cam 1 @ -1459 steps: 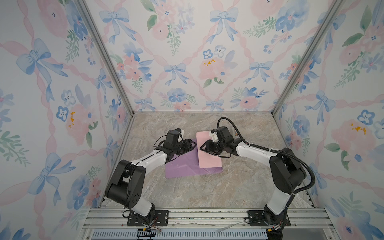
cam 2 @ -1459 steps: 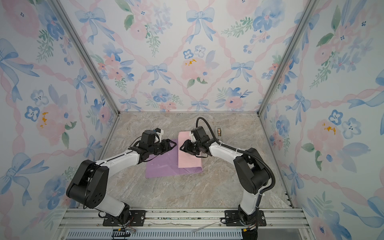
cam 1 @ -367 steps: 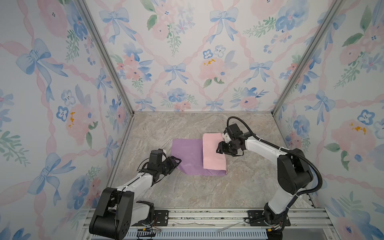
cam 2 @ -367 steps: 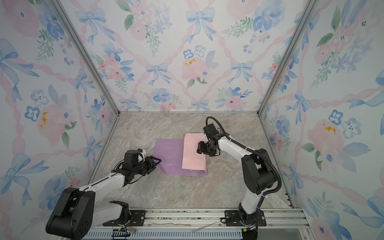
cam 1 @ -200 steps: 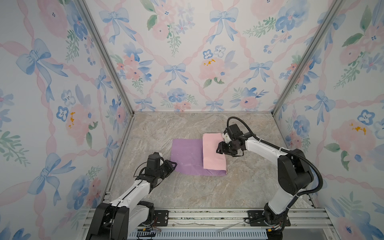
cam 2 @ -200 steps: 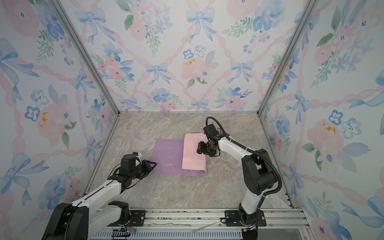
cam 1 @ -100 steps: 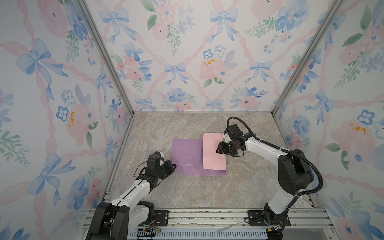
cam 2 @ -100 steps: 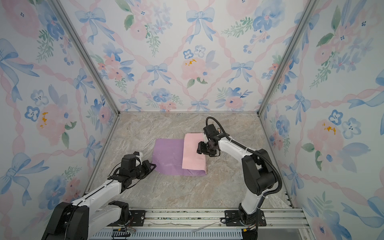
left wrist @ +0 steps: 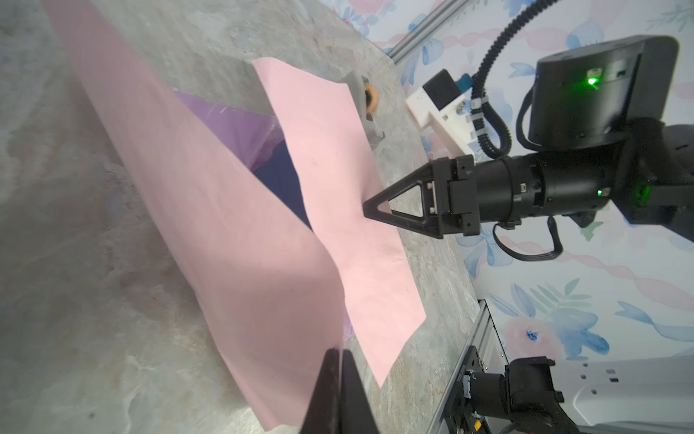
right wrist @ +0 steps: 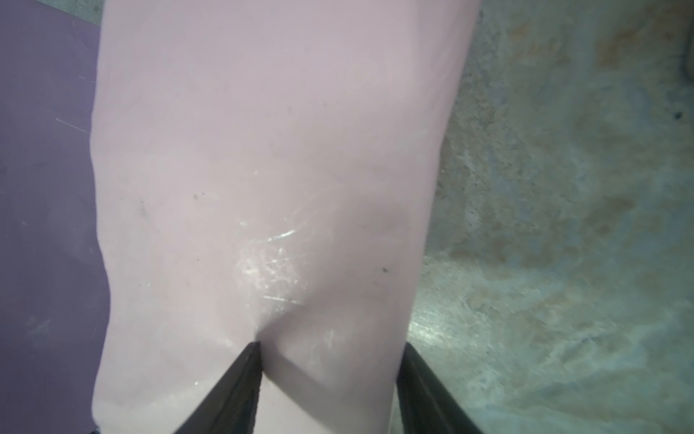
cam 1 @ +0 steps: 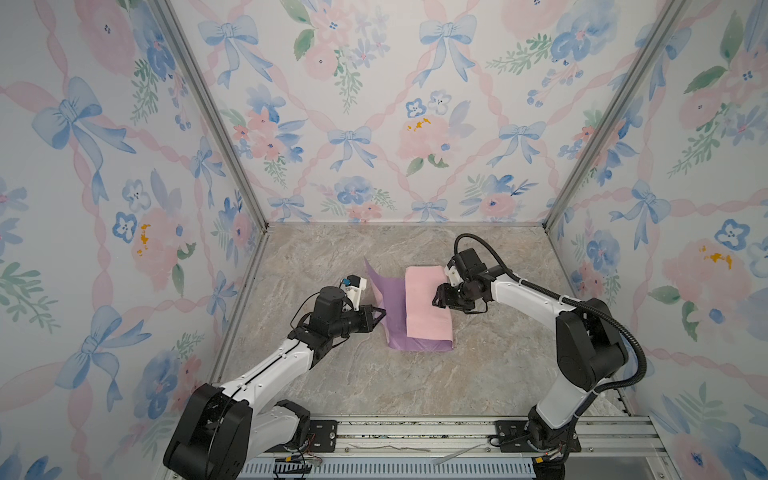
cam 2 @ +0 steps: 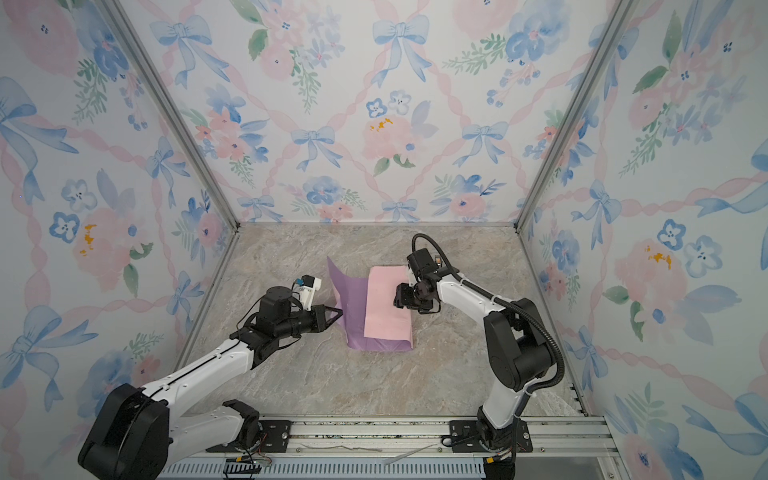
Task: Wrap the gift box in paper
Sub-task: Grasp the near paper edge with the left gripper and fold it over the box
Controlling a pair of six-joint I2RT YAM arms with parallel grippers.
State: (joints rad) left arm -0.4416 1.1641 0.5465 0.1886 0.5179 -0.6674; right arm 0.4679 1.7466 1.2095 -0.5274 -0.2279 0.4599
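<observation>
roughly halfway: the spread right hand (cam 1: 439,298) pins one flap of thin lilac-pink paper (cam 1: 426,309) over the flat navy gift box (left wrist: 278,179); the left hand (cam 1: 381,314) pinches the other, not yet folded.

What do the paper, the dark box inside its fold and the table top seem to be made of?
The paper: thin, probably coated paper; its pink side shines faintly, and it curves without creasing where lifted. The gift box: dark navy, matte, perhaps cardboard; only a sliver shows. The table: marble-look, veined beige-grey; stone or print, I cannot tell.
</observation>
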